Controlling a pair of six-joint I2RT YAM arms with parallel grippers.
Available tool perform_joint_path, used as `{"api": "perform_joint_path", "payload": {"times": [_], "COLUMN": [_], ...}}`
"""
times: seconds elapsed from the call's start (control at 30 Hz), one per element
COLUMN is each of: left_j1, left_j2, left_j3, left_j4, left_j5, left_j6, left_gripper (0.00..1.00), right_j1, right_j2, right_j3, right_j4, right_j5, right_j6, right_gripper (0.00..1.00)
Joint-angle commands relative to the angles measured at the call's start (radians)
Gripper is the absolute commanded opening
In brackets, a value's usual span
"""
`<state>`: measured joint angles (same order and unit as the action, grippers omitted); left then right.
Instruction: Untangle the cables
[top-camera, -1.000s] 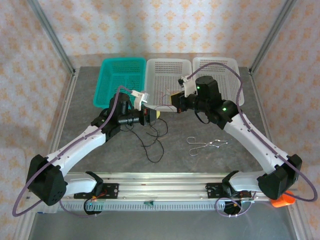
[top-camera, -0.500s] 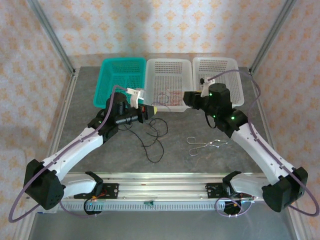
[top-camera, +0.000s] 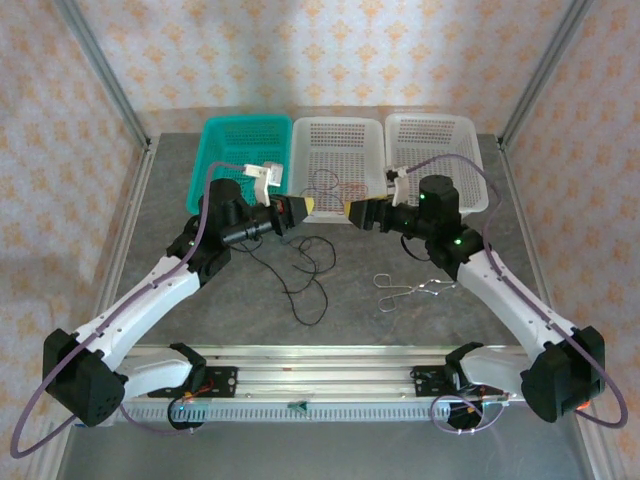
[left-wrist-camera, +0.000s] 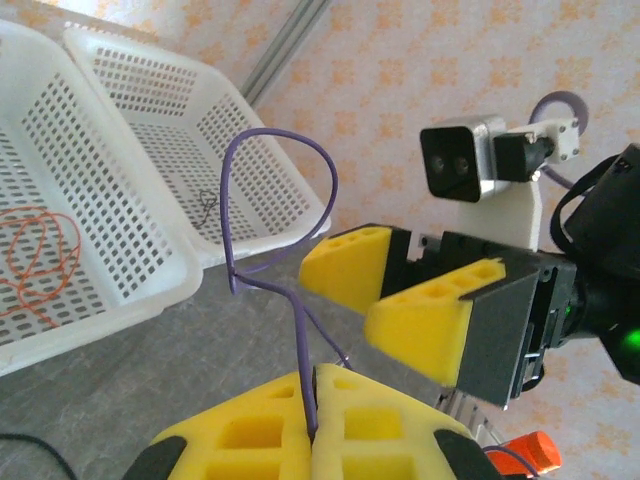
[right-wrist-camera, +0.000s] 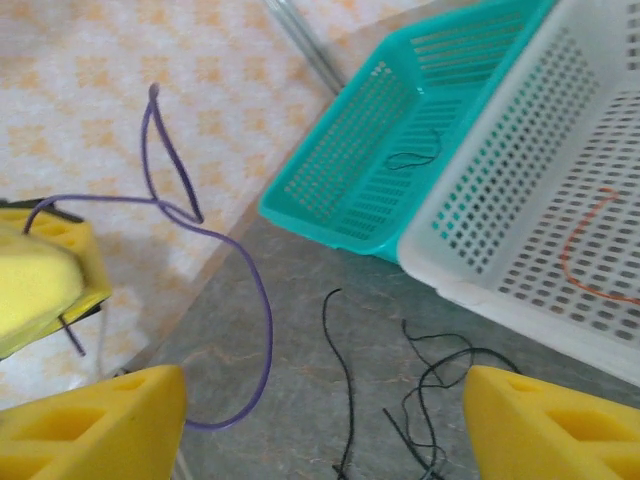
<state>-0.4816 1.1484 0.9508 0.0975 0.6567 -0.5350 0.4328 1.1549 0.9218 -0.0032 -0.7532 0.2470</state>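
My left gripper (top-camera: 303, 207) (left-wrist-camera: 315, 375) is shut on a thin purple cable (left-wrist-camera: 300, 320) that loops upward from its yellow pads; the same cable (right-wrist-camera: 262, 310) curves across the right wrist view. My right gripper (top-camera: 352, 213) (right-wrist-camera: 325, 400) faces it a short way off, open, with nothing between its fingers (left-wrist-camera: 420, 330). Below both grippers a tangle of black cables (top-camera: 308, 272) (right-wrist-camera: 430, 385) lies on the grey table. An orange cable (top-camera: 325, 184) (left-wrist-camera: 40, 250) (right-wrist-camera: 585, 245) lies in the middle white basket (top-camera: 335, 125).
A teal basket (top-camera: 225, 135) (right-wrist-camera: 340, 190) at the back left holds a short black cable (right-wrist-camera: 415, 155). A second white basket (top-camera: 430, 120) stands at the back right. A silver wire clip (top-camera: 412, 290) lies on the table under the right arm.
My right gripper has opened; it swung out over the baskets and came back toward the left gripper. The left gripper stayed shut and moved up.
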Motion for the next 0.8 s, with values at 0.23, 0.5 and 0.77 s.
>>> {"api": "perform_joint_path", "payload": {"times": [0.23, 0.5, 0.77], "left_j1": [0.005, 0.002, 0.008], "left_j2": [-0.013, -0.012, -0.033], "left_j3": [0.005, 0.002, 0.003], "left_j4": [0.152, 0.151, 0.119], "left_j5": [0.093, 0.095, 0.043], "left_j6": [-0.086, -0.081, -0.061], "left_gripper": [0.00, 0.00, 0.00], "right_j1": [0.034, 0.087, 0.090], "right_j2": [0.074, 0.130, 0.092], "right_j3": [0.023, 0.060, 0.046], "right_j4": [0.083, 0.104, 0.038], "right_j5": [-0.043, -0.022, 0.209], "right_j6": [0.029, 0.031, 0.033], "right_gripper": [0.65, 0.40, 0.00]}}
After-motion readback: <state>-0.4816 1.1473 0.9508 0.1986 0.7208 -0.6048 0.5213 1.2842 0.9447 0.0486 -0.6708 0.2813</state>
